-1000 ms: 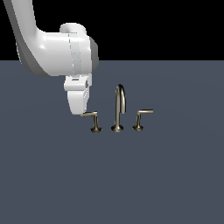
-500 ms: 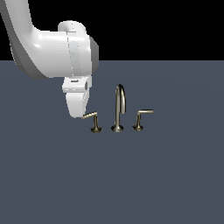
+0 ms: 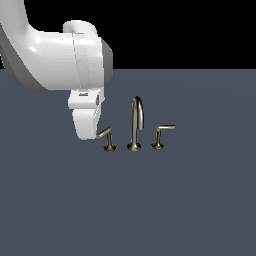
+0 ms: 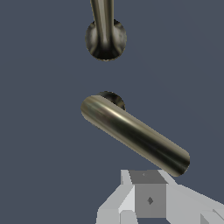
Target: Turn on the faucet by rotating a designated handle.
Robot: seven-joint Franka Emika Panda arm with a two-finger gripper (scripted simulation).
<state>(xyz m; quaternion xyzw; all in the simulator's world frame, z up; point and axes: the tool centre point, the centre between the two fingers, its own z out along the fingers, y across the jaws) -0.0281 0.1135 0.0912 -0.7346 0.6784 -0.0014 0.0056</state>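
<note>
The faucet (image 3: 136, 122) is a small brass-grey set with a tall arched spout between two lever handles. The handle (image 3: 106, 136) is on the exterior view's left, and its thin lever arm slants left and slightly down toward my gripper (image 3: 88, 134). The gripper's tip is level with the lever's free end and looks to be touching it. In the wrist view the lever arm (image 4: 135, 135) lies diagonally just past my gripper (image 4: 148, 192), with the spout base (image 4: 106, 39) beyond. No gap shows between the fingers, and they hold nothing. The twin handle (image 3: 160, 136) points right.
The faucet set stands on a flat dark grey-blue surface (image 3: 150, 200). My bulky white arm (image 3: 55, 60) hangs over the exterior view's upper left, above the handle.
The handle's lever has swung from pointing straight left to slanting toward the viewer. My gripper has moved slightly down and along with the lever's end.
</note>
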